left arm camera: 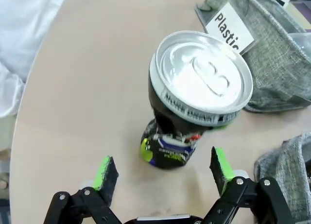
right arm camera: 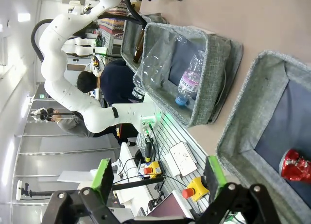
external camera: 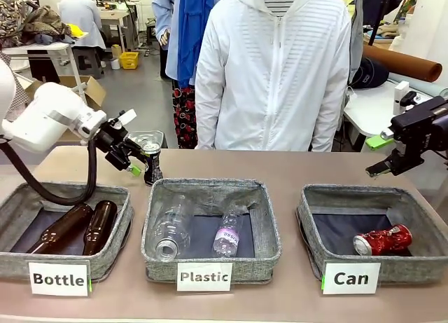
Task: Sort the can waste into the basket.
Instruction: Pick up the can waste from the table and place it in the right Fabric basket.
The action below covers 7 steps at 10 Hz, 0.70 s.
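Jaws spread, our left gripper point(left arm camera: 163, 164) faces the upright black can point(left arm camera: 199, 83) just ahead, while our right gripper point(right arm camera: 159, 171), also spread, hangs well apart

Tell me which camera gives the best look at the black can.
The left wrist view: the black can stands upright close up, its silver top and printed side plain. The front view shows it small and farther off, side on. In the right wrist view it is too small to make out.
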{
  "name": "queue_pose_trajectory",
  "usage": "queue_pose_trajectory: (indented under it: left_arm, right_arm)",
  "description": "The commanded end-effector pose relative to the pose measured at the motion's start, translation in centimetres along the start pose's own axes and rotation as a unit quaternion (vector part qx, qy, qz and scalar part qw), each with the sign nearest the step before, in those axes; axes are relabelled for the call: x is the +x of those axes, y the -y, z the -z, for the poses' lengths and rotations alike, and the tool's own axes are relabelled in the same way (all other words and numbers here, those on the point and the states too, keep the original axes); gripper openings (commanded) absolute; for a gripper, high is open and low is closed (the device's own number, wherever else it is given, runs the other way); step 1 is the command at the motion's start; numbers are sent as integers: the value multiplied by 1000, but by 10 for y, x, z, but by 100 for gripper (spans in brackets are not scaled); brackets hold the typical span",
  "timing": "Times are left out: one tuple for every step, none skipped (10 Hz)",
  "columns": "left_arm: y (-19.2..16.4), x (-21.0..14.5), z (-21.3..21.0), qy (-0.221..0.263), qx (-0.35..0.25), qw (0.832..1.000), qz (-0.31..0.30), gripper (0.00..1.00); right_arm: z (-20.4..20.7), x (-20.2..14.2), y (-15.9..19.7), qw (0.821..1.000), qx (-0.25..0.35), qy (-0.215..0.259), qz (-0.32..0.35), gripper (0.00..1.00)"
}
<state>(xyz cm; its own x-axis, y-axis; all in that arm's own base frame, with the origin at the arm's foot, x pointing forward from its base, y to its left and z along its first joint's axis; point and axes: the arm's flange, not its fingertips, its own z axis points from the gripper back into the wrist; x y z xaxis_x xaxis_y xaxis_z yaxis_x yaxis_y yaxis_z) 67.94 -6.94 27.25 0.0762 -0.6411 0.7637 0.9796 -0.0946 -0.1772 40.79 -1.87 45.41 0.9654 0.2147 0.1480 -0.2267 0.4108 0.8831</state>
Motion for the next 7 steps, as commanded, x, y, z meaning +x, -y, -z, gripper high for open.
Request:
queue_pose_trajectory:
  left_arm:
    - [-6, 10, 1, -7, -11, 1000, 9, 100]
    - [-5, 12, 2, -3, -8, 1000, 17, 100]
    - [-4, 15, 2, 6, -3, 999, 33, 100]
    - [-2, 19, 4, 12, -3, 998, 55, 100]
    - [-1, 23, 5, 18, -5, 997, 69, 100]
    - [0, 26, 6, 18, -6, 997, 79, 100]
    - [0, 27, 7, 19, -9, 996, 87, 100]
  right_arm:
    - [-4, 1, -1, 1000, 2, -3, -11, 100]
    - [-4, 1, -1, 1000, 2, -3, -11, 100]
    - [-4, 1, -1, 1000, 2, -3, -11, 100]
    - [-4, 1, -1, 1000, 2, -3, -11, 100]
    - [-4, 1, -1, 1000, 2, -3, -11, 100]
    - [-4, 1, -1, 1000, 2, -3, -11, 100]
    - [-4, 1, -1, 1000, 2, -3, -11, 100]
